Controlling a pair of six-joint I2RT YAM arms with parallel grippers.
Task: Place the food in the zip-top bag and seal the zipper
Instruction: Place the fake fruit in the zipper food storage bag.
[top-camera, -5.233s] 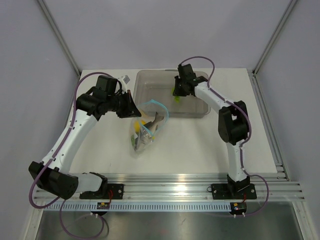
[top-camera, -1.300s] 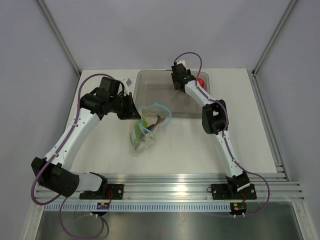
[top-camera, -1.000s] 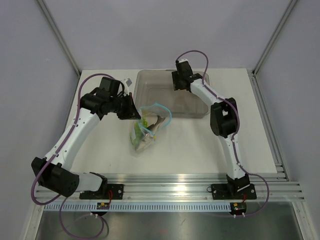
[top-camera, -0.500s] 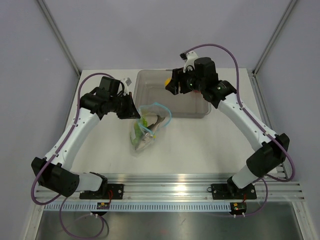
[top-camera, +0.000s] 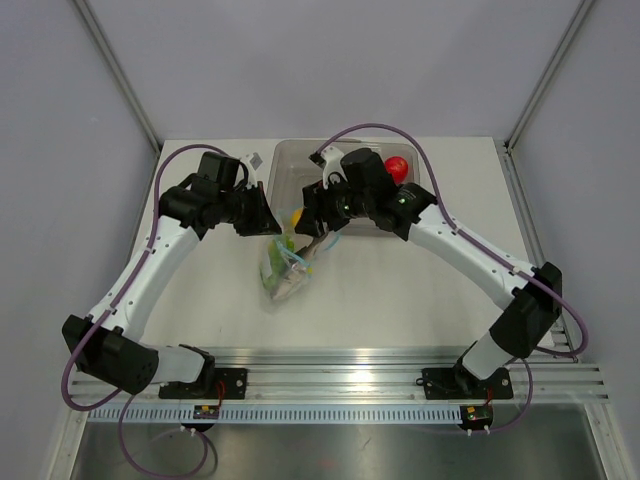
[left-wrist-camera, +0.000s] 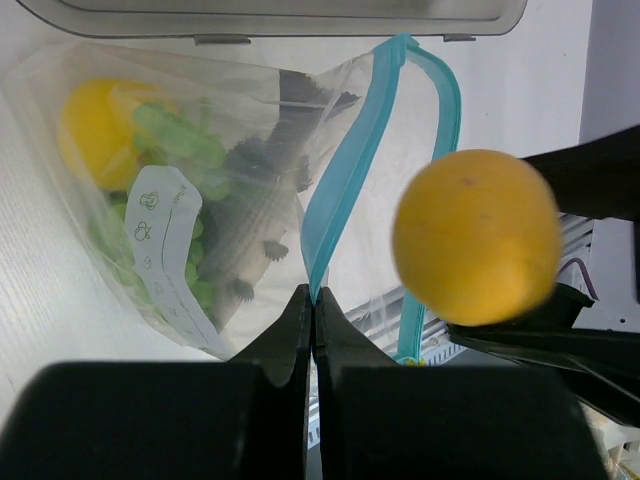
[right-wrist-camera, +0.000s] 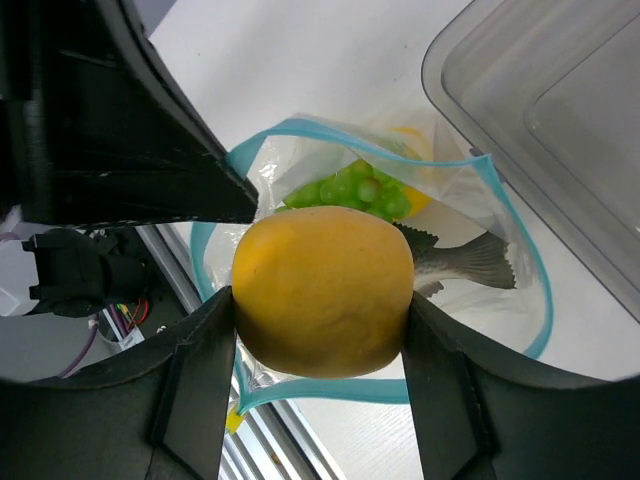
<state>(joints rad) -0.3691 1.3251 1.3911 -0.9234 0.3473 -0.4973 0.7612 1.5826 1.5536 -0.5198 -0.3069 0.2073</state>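
The clear zip-top bag (top-camera: 285, 270) lies on the white table, its teal zipper (left-wrist-camera: 345, 160) held open. My left gripper (left-wrist-camera: 312, 300) is shut on the zipper strip and holds the near lip up. Inside the bag are the grey fish (right-wrist-camera: 455, 262), the green grape bunch (right-wrist-camera: 350, 190) and a yellow fruit (left-wrist-camera: 95, 125). My right gripper (right-wrist-camera: 322, 310) is shut on an orange round fruit (right-wrist-camera: 322, 290), right above the bag's open mouth; it also shows in the left wrist view (left-wrist-camera: 475, 235). A red round fruit (top-camera: 397, 167) sits in the tray.
The rigid grey-clear tray (top-camera: 300, 165) stands at the back of the table, just behind the bag. An aluminium rail (top-camera: 350, 385) runs along the table's near edge by the arm bases.
My right arm has swung from over the tray to the left and forward, carrying the orange fruit to above the bag's mouth. The left gripper has kept its hold on the zipper.
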